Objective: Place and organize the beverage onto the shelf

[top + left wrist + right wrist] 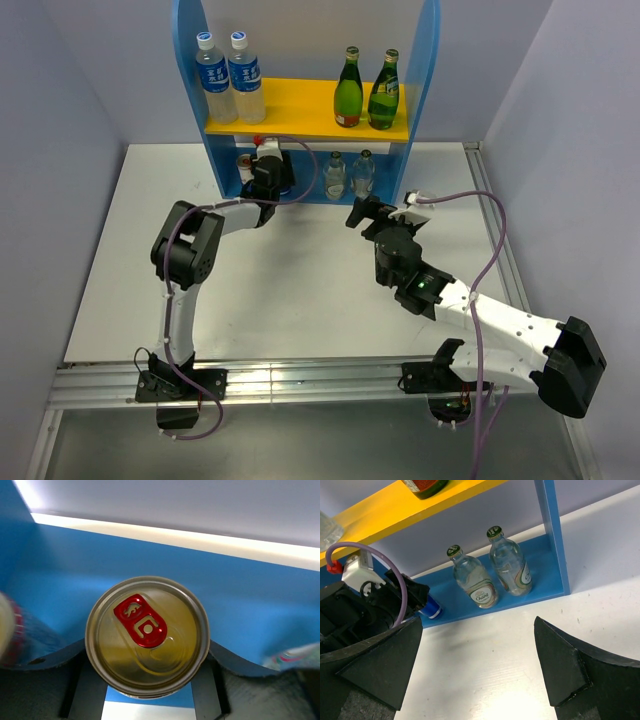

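The shelf (pixel 424 60), made of flat blue panels with rounded tops and a yellow upper board (pixel 300 100), stood at the far edge of the pale matte surface (pixel 300 300). On the board's right end stood 2 green glass bottles (pixel 348 90), and on its left end 2 taller clear bottles (pixel 246 75) with white caps.

On the blue lower level, 2 small clear bottles (pixel 472 582) stood side by side near the right panel. The left arm (pixel 185 250), with its elbow folded high, reached into the lower level's left part. The left jaws were opening around a round silver can (pixel 147 635) with a red tab, one dark pad (pixel 55 655) on each side. From above the wrist hid this can. A second can (pixel 244 166) stood just beside it, blurred and cut off in the left wrist view.

The right arm (pixel 480 315) stretched from the near right corner. The right jaws were spread wide and empty, their wedge-shaped black fingers (pixel 380 665) over bare surface in front of the clear bottles.
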Controlling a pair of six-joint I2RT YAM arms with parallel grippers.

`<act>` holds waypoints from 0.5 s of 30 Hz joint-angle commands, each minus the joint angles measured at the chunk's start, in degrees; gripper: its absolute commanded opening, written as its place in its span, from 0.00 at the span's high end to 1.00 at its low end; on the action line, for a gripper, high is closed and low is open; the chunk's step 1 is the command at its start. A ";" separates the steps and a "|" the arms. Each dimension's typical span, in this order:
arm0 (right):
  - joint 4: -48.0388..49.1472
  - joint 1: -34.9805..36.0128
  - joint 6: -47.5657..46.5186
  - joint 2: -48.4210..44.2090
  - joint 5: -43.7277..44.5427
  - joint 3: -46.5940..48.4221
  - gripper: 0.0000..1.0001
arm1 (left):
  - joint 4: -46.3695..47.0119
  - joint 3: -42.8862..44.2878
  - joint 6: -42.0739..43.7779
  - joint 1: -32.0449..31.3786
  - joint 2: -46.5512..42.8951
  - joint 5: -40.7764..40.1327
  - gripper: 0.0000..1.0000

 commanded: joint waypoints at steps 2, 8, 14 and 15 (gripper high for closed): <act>0.90 0.16 1.29 0.46 0.63 0.17 0.01 | -0.83 1.95 2.55 2.15 -0.43 -1.55 0.39; 0.54 0.16 1.55 0.55 0.90 0.35 0.01 | -1.44 2.48 3.17 2.25 -0.08 -0.50 0.07; -0.07 0.16 2.08 0.54 1.42 0.26 0.01 | -1.36 -0.23 2.29 2.07 -2.01 1.07 0.01; -0.07 0.16 2.26 0.46 1.43 0.35 0.01 | -1.18 -0.68 2.29 2.07 -2.80 1.17 0.01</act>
